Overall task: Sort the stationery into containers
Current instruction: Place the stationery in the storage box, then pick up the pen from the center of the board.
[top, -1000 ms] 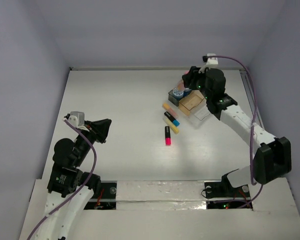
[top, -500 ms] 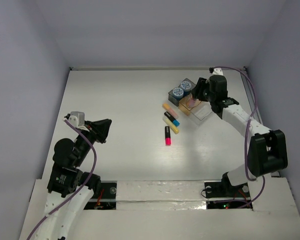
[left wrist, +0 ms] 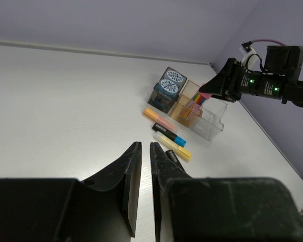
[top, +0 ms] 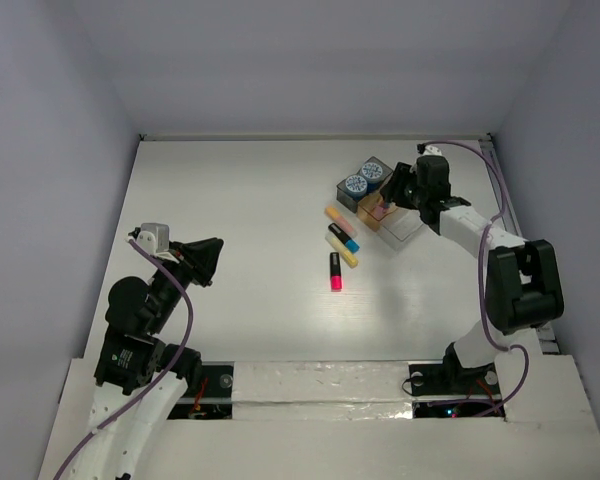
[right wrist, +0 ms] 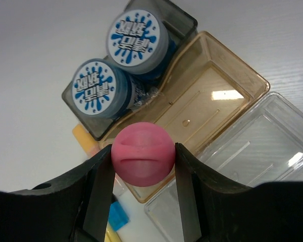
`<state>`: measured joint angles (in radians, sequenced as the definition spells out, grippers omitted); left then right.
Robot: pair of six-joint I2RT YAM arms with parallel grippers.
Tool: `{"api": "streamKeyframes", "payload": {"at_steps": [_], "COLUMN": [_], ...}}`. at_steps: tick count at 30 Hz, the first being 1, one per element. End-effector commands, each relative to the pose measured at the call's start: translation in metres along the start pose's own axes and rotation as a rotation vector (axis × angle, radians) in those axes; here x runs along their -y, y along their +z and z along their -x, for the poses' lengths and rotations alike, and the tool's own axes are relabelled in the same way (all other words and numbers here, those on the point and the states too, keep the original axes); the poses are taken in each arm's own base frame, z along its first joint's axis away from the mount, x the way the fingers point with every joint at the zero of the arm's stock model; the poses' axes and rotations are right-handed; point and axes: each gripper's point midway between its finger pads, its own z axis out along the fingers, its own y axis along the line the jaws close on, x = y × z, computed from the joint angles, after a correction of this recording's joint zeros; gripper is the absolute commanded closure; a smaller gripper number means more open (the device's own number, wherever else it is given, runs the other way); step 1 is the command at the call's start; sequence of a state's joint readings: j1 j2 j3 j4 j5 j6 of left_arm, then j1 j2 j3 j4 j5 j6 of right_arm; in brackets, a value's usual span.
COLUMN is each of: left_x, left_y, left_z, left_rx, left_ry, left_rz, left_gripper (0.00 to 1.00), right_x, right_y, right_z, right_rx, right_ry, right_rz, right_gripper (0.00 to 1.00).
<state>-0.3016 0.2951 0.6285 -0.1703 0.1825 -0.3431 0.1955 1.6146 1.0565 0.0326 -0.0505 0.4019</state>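
Observation:
My right gripper [right wrist: 144, 152] is shut on the pink-topped stick [right wrist: 143, 154], which hangs over the near corner of the amber tray [right wrist: 217, 91]. From above, this gripper [top: 388, 203] is at the tray cluster. Two blue-and-white pots [right wrist: 135, 36] [right wrist: 97, 88] sit in the dark grey tray [right wrist: 184, 17]. The clear tray [right wrist: 262, 136] holds nothing. Orange [top: 333, 215], black-blue [top: 343, 237], yellow [top: 344, 254] and pink-black [top: 335, 271] markers lie on the table left of the trays. My left gripper [left wrist: 145, 143] hovers far left, jaws almost together with nothing between them.
The white table [top: 240, 200] is walled at the back and both sides. The right arm [top: 480, 235] stretches along the right side. The left arm [top: 140, 310] is folded at the near left.
The right gripper has pulled back off the pots and come down over the amber tray with the stick; both pots now show. The left arm has not moved.

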Motion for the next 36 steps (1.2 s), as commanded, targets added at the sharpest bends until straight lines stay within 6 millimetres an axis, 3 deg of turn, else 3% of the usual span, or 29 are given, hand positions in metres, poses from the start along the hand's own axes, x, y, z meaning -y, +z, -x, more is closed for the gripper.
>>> {"api": "streamKeyframes", "payload": {"at_steps": [1, 4, 6, 7, 8, 10, 14, 18, 19, 21, 23, 24, 25, 28, 29, 32, 34, 36], "left_x": [0.007, 0.007, 0.007, 0.007, 0.007, 0.007, 0.007, 0.007, 0.007, 0.007, 0.007, 0.006, 0.006, 0.006, 0.005, 0.005, 0.006, 0.005], "left_y": [-0.001, -0.001, -0.001, -0.001, -0.001, -0.001, -0.001, -0.001, -0.001, -0.001, 0.0, 0.0, 0.0, 0.002, 0.002, 0.004, 0.004, 0.005], "left_z": [0.012, 0.012, 0.012, 0.012, 0.012, 0.012, 0.012, 0.012, 0.012, 0.011, 0.012, 0.011, 0.011, 0.009, 0.008, 0.007, 0.007, 0.006], "left_rx": [0.043, 0.043, 0.042, 0.041, 0.042, 0.042, 0.041, 0.039, 0.039, 0.039, 0.039, 0.038, 0.037, 0.03, 0.029, 0.025, 0.022, 0.018], "left_ry": [0.001, 0.001, 0.003, 0.003, 0.003, 0.003, 0.003, 0.002, 0.001, 0.001, 0.001, 0.001, -0.001, -0.002, -0.002, -0.009, -0.009, -0.011], "left_rz": [-0.023, -0.023, -0.025, -0.025, -0.024, -0.024, -0.023, -0.023, -0.023, -0.024, -0.023, -0.022, -0.022, -0.021, -0.02, -0.022, -0.024, -0.022], "left_gripper": [0.9, 0.9, 0.9, 0.9, 0.9, 0.9, 0.9, 0.9, 0.9, 0.9, 0.9, 0.9, 0.9, 0.9, 0.9, 0.95, 0.99, 1.0], "right_x": [-0.01, -0.001, 0.006, 0.012, 0.013, 0.019, 0.015, 0.023, 0.023, 0.013, -0.003, -0.019, -0.043, -0.077, -0.105, -0.125, -0.123, -0.125], "right_y": [0.004, 0.007, 0.009, 0.01, 0.01, 0.007, -0.004, -0.016, -0.019, -0.03, -0.034, -0.035, -0.035, -0.032, -0.035, -0.038, -0.042, -0.05], "right_z": [0.017, 0.014, 0.013, 0.014, 0.014, 0.021, 0.047, 0.067, 0.072, 0.078, 0.067, 0.058, 0.042, -0.005, -0.03, -0.079, -0.103, -0.124], "right_rx": [0.028, 0.013, -0.001, -0.001, 0.001, 0.024, 0.09, 0.131, 0.145, 0.18, 0.166, 0.142, 0.103, -0.013, -0.056, -0.161, -0.212, -0.245], "right_ry": [0.068, 0.11, 0.131, 0.14, 0.142, 0.131, 0.095, 0.048, 0.041, 0.035, 0.006, -0.014, -0.058, -0.157, -0.208, -0.288, -0.317, -0.346], "right_rz": [0.053, 0.034, 0.015, 0.002, -0.008, -0.044, -0.052, -0.13, -0.133, -0.081, -0.022, 0.041, 0.094, 0.137, 0.181, 0.163, 0.14, 0.133], "right_gripper": [0.73, 0.68, 0.57, 0.51, 0.36, 0.22, 0.16, 0.16, 0.17, 0.31, 0.58, 0.94, 1.0, 1.0, 1.0, 1.0, 0.96, 0.69]}}
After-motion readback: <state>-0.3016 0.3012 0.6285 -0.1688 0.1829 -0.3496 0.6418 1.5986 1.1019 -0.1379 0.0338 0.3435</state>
